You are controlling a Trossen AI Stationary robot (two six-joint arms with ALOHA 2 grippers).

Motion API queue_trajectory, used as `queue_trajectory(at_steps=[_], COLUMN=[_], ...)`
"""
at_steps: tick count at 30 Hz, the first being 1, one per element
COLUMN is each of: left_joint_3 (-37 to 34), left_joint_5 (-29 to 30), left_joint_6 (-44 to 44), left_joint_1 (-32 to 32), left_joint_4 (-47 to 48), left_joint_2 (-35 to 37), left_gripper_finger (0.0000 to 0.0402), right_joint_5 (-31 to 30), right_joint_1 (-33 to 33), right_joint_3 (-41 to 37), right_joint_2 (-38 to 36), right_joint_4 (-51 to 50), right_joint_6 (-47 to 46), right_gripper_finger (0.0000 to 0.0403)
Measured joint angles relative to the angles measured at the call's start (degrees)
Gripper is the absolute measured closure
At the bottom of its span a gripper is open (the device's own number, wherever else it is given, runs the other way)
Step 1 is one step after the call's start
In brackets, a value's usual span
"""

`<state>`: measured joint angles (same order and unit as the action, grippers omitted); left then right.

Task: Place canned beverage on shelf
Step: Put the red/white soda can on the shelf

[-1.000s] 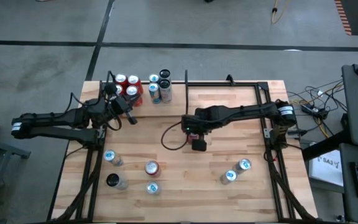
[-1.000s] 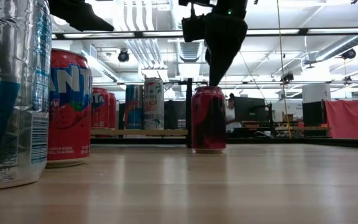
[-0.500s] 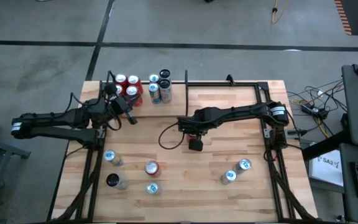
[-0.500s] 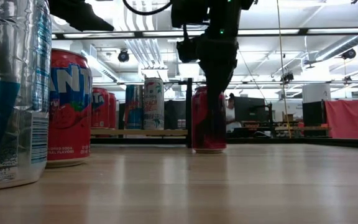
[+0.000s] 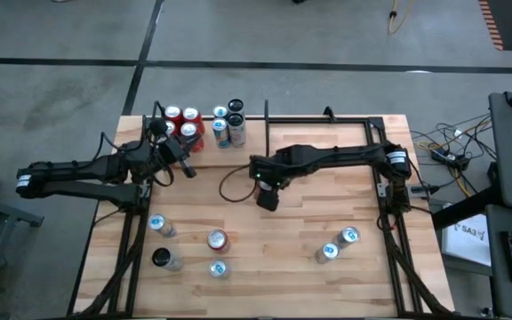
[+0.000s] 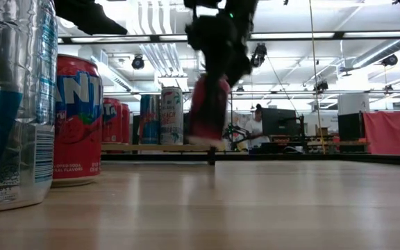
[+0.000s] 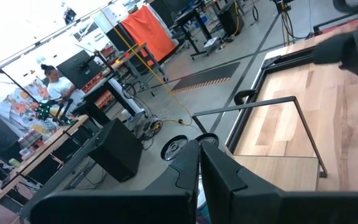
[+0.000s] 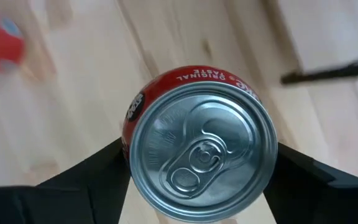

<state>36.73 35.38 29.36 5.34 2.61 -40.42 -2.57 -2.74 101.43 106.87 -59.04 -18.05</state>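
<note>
A red beverage can (image 6: 209, 111) hangs tilted above the table's middle, with my right gripper (image 5: 267, 194) shut on it. In the right wrist view the can's silver top (image 8: 204, 155) faces the camera. The shelf (image 5: 204, 142) is the narrow bay at the far left. Several cans (image 5: 185, 124) stand upright on its light wood plank (image 6: 155, 147). My left gripper (image 5: 185, 165) hovers shut next to the shelf, holding nothing; its fingers (image 7: 199, 171) are pressed together. My right gripper pinches the red can between its two fingers (image 8: 95, 177), one on each opposite side of the wall just below the rim (image 8: 128, 134). The fingers come from above, slanting down. The can is lifted clear of the table and tilted, its bottom (image 6: 203, 142) swung toward the shelf.
Several loose cans stand near the table's near left (image 5: 218, 240), and two at the near right (image 5: 338, 244). The wider bay's thin black frame (image 5: 323, 118) runs along the far edge, with a black post (image 6: 212, 157) beside the shelf. Large cans (image 6: 75, 121) stand close to the low camera.
My right gripper has come down around the red can in the middle of the table and taken hold of it. It has then gone up and toward the table's left edge. The can, which stood upright on the table, now hangs clear and tilted.
</note>
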Motion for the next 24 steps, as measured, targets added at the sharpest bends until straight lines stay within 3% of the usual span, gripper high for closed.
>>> queue_trajectory(at_steps=[7,17,24], left_joint_3=[0.0,0.0,-0.02], left_joint_5=[0.0,0.02,0.02], left_joint_6=[0.18,0.18,-0.11], left_joint_1=[0.0,0.0,-0.02], left_joint_4=[-0.2,-0.37,0.27], left_joint_2=[0.02,1.51,2.78], left_gripper_finger=[0.0402,0.0402,0.0402], right_joint_5=[-0.44,-0.43,0.06], right_joint_1=[-0.04,-2.45,-6.4], right_joint_3=[9.91,33.62,32.11], right_joint_2=[2.76,16.96,17.28], right_joint_4=[0.73,-12.73,-13.51], right_joint_6=[2.2,6.68,6.66], right_gripper_finger=[0.012,0.012,0.012])
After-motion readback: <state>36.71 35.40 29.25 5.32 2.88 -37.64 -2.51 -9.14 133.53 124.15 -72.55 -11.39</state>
